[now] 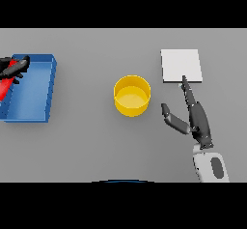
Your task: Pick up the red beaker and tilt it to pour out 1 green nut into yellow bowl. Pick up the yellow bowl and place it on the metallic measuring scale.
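Observation:
The yellow bowl (pixel 131 95) stands upright in the middle of the table. To its right lies the pale metallic scale (pixel 181 65), a flat square plate. My right hand (pixel 198 119) is open, right of the bowl and apart from it, its fingertips (pixel 184 82) reaching the scale's near edge and its thumb pointing toward the bowl. At the far left edge my left hand (pixel 13 67) is curled round the red beaker (pixel 5 88), held over the left end of the blue tray (pixel 48 93). I see no green nut.
The blue tray is a rectangular bin with raised walls at the left side of the table. Grey tabletop (pixel 96 141) runs between the tray, the bowl and the near edge.

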### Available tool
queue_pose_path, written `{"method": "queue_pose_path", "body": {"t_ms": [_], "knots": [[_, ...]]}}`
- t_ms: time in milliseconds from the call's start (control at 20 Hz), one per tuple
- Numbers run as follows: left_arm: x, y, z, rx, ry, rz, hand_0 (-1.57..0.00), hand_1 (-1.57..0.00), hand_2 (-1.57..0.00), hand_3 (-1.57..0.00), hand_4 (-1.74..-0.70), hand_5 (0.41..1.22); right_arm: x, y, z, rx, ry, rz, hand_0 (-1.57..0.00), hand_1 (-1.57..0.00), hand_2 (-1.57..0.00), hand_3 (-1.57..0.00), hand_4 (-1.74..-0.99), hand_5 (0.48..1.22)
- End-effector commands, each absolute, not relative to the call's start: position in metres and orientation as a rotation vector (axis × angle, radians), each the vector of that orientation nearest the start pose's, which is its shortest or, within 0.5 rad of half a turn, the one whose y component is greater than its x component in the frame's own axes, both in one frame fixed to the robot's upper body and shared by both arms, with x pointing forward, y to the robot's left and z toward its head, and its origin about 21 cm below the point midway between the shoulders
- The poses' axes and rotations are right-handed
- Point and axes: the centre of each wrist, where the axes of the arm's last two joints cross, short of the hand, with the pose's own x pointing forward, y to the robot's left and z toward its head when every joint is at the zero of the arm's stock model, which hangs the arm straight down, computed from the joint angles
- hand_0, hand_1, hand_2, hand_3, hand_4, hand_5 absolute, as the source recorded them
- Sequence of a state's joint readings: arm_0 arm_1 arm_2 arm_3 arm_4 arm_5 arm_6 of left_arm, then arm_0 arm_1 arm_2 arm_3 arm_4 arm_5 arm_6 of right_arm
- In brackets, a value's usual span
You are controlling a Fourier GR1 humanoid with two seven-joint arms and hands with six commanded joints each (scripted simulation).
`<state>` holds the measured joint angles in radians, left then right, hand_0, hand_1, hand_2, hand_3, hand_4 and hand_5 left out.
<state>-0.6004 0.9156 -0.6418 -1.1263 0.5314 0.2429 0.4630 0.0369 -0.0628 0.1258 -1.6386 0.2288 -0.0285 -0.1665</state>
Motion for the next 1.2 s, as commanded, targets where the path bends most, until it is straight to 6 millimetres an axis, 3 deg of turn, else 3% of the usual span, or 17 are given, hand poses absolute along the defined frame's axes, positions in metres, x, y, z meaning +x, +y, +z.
{"method": "queue_pose_path", "body": {"t_ms": [0, 100, 250, 500, 650, 750, 900, 1150], "knots": [[0.349, 0.349, 0.106, 0.543, -0.992, -0.4, -0.64, -0.56, -0.54, -0.45, -0.82, 0.667, 0.238, -0.217, 0.007, -0.141, -1.772, 0.311, 0.0, 0.0, 0.0, 0.0, -1.151, 0.677], [0.351, 0.345, 0.107, 0.584, -0.97, -0.466, -0.41, -0.36, -0.34, -0.29, -0.76, 0.651, 0.238, -0.215, 0.01, -0.12, -1.775, 0.319, 0.0, 0.0, 0.0, 0.0, -1.145, 0.685], [0.355, 0.343, 0.097, 0.609, -0.963, -0.467, -0.21, -0.18, -0.18, -0.15, -0.73, 0.647, 0.236, -0.219, 0.009, -0.143, -1.766, 0.329, 0.0, 0.0, 0.0, 0.0, -1.16, 0.688], [0.362, 0.34, 0.098, 0.656, -1.022, -0.435, -0.07, -0.06, -0.06, -0.05, -0.71, 0.658, 0.236, -0.216, 0.011, -0.181, -1.739, 0.347, 0.0, 0.0, 0.0, 0.0, -1.175, 0.672], [0.358, 0.342, 0.097, 0.649, -1.079, -0.419, -0.03, -0.03, -0.03, -0.02, -0.71, 0.679, 0.241, -0.214, 0.018, -0.187, -1.756, 0.475, 0.0, 0.0, 0.0, 0.0, -1.132, 0.703], [0.358, 0.339, 0.1, 0.658, -1.093, -0.417, -0.02, -0.02, -0.02, -0.01, -0.71, 0.689, 0.248, -0.217, 0.026, -0.165, -1.76, 0.641, 0.0, 0.0, 0.0, 0.0, -1.153, 0.728], [0.357, 0.338, 0.1, 0.637, -1.12, -0.409, -0.01, -0.01, -0.01, -0.01, -0.72, 0.67, 0.265, -0.212, 0.043, -0.268, -1.704, 0.973, 0.0, 0.0, 0.0, 0.0, -1.204, 0.708], [0.359, 0.336, 0.097, 0.624, -1.108, -0.412, 0.0, 0.0, 0.0, 0.0, -0.71, 0.669, 0.294, -0.185, 0.065, -0.35, -1.664, 1.519, 0.0, 0.0, 0.0, 0.0, -1.232, 0.702]]}}
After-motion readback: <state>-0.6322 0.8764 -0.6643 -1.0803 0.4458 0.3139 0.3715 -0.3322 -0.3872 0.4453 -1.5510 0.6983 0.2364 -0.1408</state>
